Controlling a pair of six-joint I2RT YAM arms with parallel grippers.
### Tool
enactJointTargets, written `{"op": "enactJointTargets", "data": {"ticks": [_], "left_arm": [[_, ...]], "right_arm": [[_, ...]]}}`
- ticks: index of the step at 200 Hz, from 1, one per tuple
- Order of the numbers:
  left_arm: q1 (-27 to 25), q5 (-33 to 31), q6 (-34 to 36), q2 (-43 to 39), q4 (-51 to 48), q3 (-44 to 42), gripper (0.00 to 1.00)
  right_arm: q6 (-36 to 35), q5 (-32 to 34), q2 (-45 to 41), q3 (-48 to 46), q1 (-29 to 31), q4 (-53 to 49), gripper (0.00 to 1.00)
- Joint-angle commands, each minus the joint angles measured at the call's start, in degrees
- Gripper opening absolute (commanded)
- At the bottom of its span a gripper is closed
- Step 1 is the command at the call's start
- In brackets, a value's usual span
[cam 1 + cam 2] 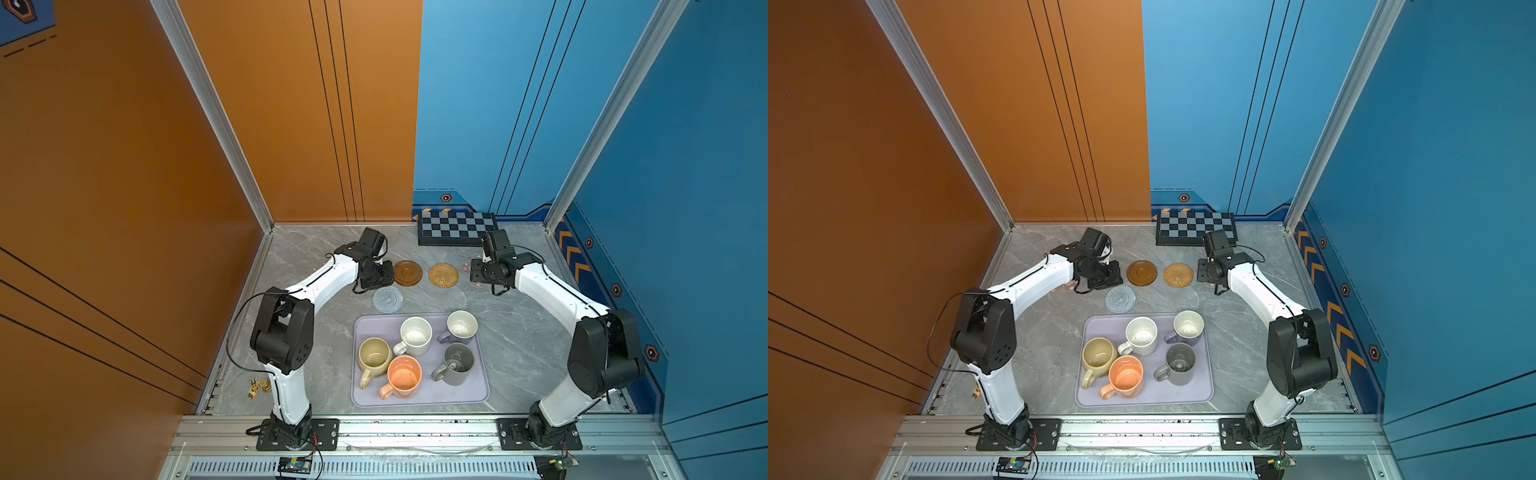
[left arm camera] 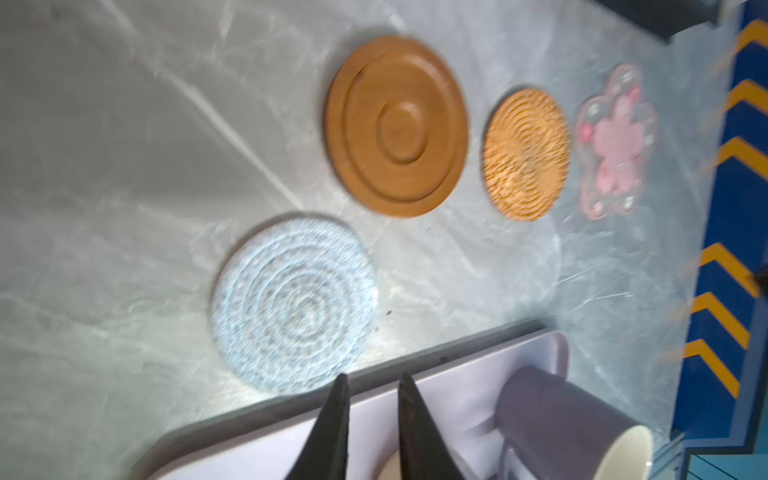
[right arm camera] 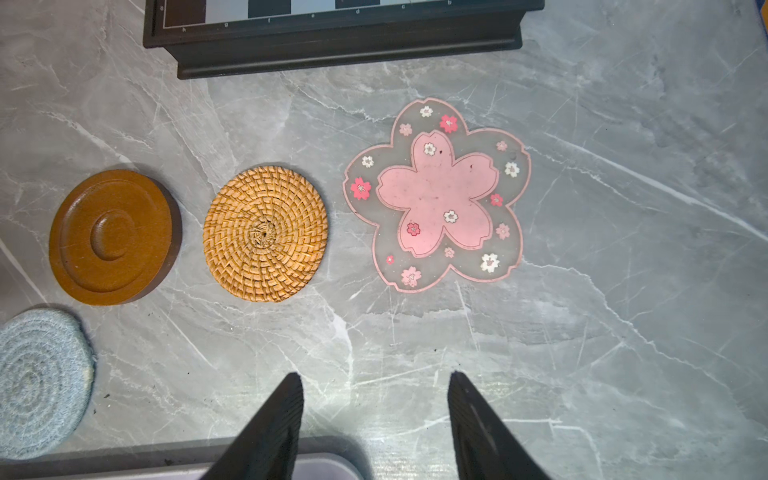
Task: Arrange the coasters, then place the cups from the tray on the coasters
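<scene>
In both top views the lavender tray (image 1: 419, 400) holds the cups: beige (image 1: 373, 357), speckled white (image 1: 415, 334), orange (image 1: 404, 376), lavender (image 1: 461, 326) and grey (image 1: 458, 363). Behind the tray lie the coasters: blue-grey crocheted (image 1: 387, 299), brown wooden (image 1: 407, 273) and rattan (image 1: 444, 275). A pink flower (image 3: 436, 195) lies under my right gripper (image 3: 374, 374), which hangs open above bare table. A second pink flower (image 1: 1069, 286) peeks from under the left arm. My left gripper (image 2: 372, 376) hovers by the blue-grey and brown coasters, its jaws narrowly apart with nothing between them.
A black-and-grey checkerboard (image 1: 457, 228) lies against the back wall, just behind the right wrist. A small colourful object (image 1: 257, 386) sits near the left arm's base. Orange and blue walls close the table on three sides.
</scene>
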Motion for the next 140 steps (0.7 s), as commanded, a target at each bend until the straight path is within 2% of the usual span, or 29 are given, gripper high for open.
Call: {"op": "enactJointTargets", "data": {"ticks": [1, 72, 140], "left_arm": [[-0.6, -3.8, 1.5, -3.9, -1.1, -3.2, 0.24], [-4.2, -6.7, 2.5, -0.5, -0.4, -3.7, 0.23], [-4.5, -6.1, 1.3, 5.1, 1.5, -2.3, 0.22]], "right_arm": [[0.5, -1.0, -2.0, -0.4, 0.1, 0.6, 0.59], [1.5, 0.3, -3.6, -1.2, 1.7, 0.6, 0.59], [1.7, 0.9, -3.2, 0.1, 2.0, 0.2, 0.60]]}}
